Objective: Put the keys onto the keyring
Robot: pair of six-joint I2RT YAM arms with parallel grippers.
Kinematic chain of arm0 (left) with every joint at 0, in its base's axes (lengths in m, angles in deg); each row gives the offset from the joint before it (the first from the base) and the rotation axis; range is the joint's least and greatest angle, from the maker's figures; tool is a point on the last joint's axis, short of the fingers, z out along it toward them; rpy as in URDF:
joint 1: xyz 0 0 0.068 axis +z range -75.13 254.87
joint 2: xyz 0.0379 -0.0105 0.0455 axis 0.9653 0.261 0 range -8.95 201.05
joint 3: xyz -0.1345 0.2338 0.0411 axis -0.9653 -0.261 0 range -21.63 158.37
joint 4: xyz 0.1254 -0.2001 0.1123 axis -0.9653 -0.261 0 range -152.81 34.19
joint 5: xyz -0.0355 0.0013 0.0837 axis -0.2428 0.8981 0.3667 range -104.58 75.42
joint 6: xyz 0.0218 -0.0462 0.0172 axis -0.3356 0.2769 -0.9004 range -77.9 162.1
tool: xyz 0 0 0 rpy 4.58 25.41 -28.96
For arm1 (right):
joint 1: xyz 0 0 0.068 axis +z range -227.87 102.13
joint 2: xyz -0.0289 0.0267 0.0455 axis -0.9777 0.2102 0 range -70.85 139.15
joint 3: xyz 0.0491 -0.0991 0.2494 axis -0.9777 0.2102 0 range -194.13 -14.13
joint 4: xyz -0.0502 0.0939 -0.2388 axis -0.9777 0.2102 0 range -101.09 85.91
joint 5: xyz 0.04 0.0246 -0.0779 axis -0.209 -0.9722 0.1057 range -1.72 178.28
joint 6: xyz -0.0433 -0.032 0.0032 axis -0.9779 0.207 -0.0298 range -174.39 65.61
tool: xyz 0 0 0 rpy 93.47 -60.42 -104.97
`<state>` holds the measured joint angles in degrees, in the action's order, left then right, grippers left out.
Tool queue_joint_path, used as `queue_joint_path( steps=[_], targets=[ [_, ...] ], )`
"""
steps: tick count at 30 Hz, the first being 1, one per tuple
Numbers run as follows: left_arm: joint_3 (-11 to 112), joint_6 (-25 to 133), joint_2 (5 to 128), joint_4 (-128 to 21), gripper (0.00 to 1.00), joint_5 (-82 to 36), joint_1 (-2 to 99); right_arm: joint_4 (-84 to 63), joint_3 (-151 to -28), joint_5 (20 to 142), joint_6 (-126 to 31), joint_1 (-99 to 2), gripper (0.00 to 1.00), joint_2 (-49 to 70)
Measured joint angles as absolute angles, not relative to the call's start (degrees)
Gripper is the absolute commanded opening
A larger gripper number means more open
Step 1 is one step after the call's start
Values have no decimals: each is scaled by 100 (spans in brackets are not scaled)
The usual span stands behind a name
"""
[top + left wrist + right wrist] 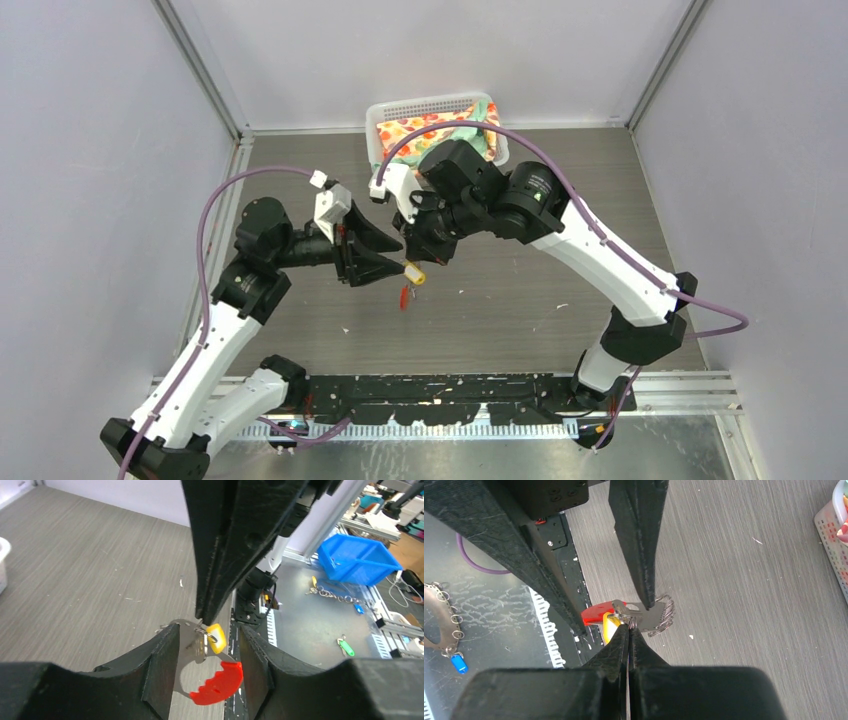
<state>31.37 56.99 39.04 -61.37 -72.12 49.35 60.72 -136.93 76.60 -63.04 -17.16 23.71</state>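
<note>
**Keyring (187,657) spanned by one arm, key pinched by the other**

Top view: the left gripper (400,256) and right gripper (420,262) meet tip to tip above the middle of the table (520,310). The yellow key (413,272) sits just below their tips. The red tag (404,295) hangs under it, apparently clear of the table.

Left wrist: its fingers (160,670) stand half apart with the keyring between them. The silver plate's edge is near one finger and the tag end lies near the other, but this is not yet a grip. The right arm's fingers come down from above to the key's small ring.

Right wrist: its fingers (616,650) are pressed together on that small ring, right against the plate. The loops (666,612) fan out on the plate's far side.

Handling, as a judgement: everything here is light, stiff, smooth metal or plastic that could twist or slip in a loose pinch. The loops and tag swing freely. The plate's flat edges are the sound place to hold. The key is best held by its head, which leaves its ring free to thread.
</note>
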Motion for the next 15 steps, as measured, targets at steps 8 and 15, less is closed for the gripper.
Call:
queue_joint_path(
  steps=[8,15],
  targets=[
    [2955,5514,3911,-6246,37,-7080,4883,6105,-13704,7642,-6256,-1696,1,2395],
    [2955,5367,3974,-6410,6,-6654,4857,6131,-13754,7644,-6216,-1690,1,2402]
  ],
)
